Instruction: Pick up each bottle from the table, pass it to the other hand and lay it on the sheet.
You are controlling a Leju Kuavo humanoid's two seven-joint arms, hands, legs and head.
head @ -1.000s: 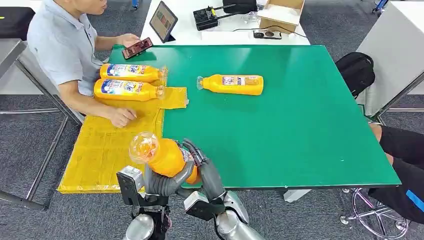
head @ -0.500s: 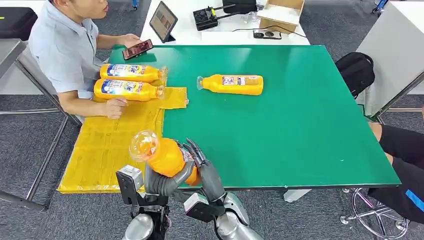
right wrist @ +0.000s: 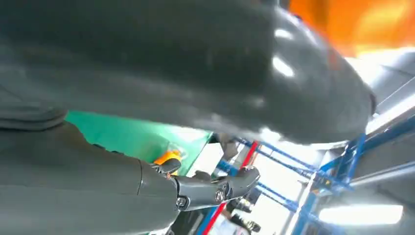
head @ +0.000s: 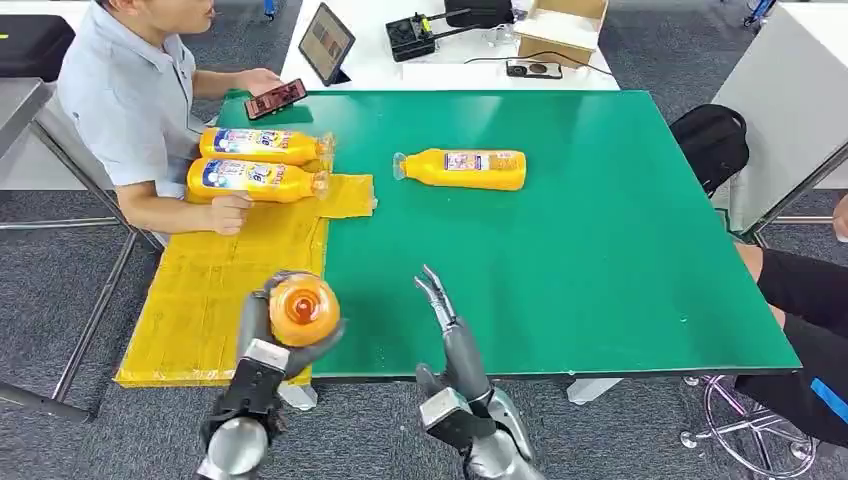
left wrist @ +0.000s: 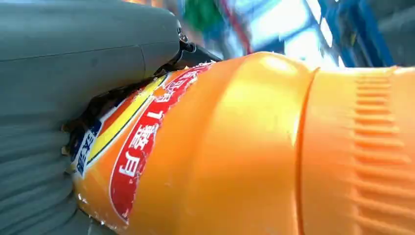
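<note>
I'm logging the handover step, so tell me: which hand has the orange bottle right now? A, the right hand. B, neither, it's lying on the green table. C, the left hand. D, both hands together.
C: the left hand grips the orange bottle over the yellow sheet, while the right hand stands apart, holding nothing.

near half of yellow sheet (head: pixel 205 300) free, far end blocked by two lying bottles (head: pixel 255 162) and person's hand (head: pixel 232 214), green table (head: pixel 600 270) right side open

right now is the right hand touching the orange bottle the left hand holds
Apart. The head view shows the right hand open over green table, a clear gap from the orange bottle gripped by the left hand.
</note>
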